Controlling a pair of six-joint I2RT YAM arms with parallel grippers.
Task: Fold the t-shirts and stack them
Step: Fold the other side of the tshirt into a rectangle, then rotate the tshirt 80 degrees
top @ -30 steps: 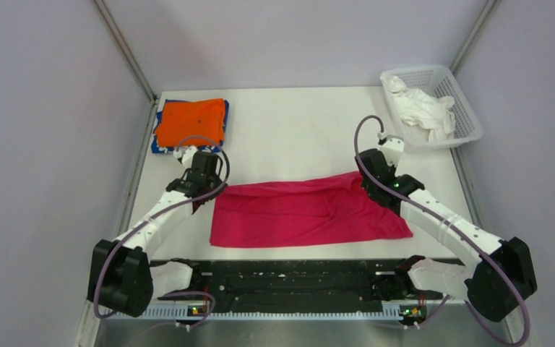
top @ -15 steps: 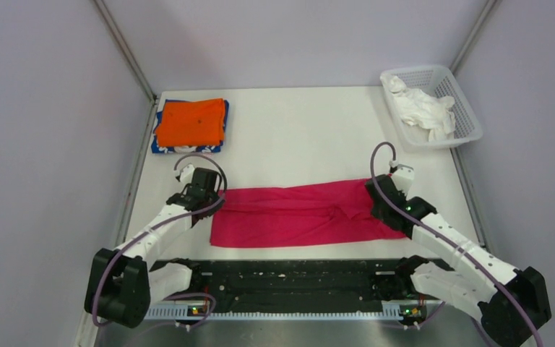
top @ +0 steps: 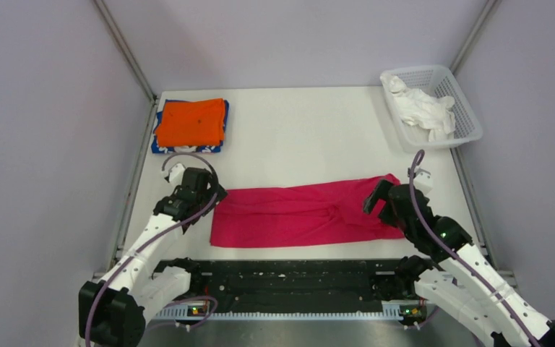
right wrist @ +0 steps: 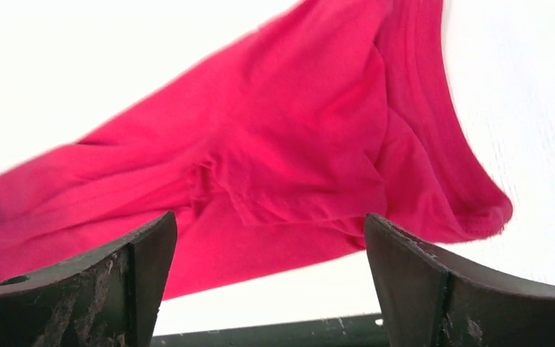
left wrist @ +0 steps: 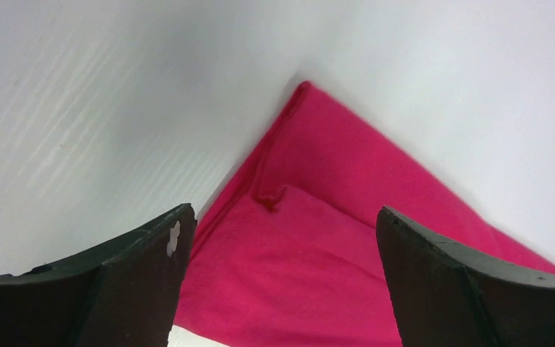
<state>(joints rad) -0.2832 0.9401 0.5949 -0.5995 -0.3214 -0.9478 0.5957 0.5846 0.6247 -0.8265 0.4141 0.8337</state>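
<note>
The magenta-red t-shirt (top: 303, 215) lies on the table as a long folded strip, left to right. My left gripper (top: 208, 192) hovers at the strip's left end, open, nothing between its fingers; the left wrist view shows a folded corner of the shirt (left wrist: 332, 181) below the gripper (left wrist: 283, 213). Over the strip's right end my right gripper (top: 381, 198) is open and empty, and its wrist view shows the rumpled shirt end (right wrist: 296, 130) beyond the gripper (right wrist: 269, 217). A folded orange t-shirt (top: 190, 121) rests on a folded blue t-shirt (top: 162, 148) at the back left.
A white mesh basket (top: 472, 129) holding a crumpled white cloth (top: 423, 108) stands at the back right. A black rail (top: 296, 278) runs along the near edge between the arm bases. Grey walls enclose the table on three sides.
Both grippers went from shut on the magenta shirt's ends to open, letting it go. The far edge was laid over toward the near side. Both arms drew back, the right one furthest.
</note>
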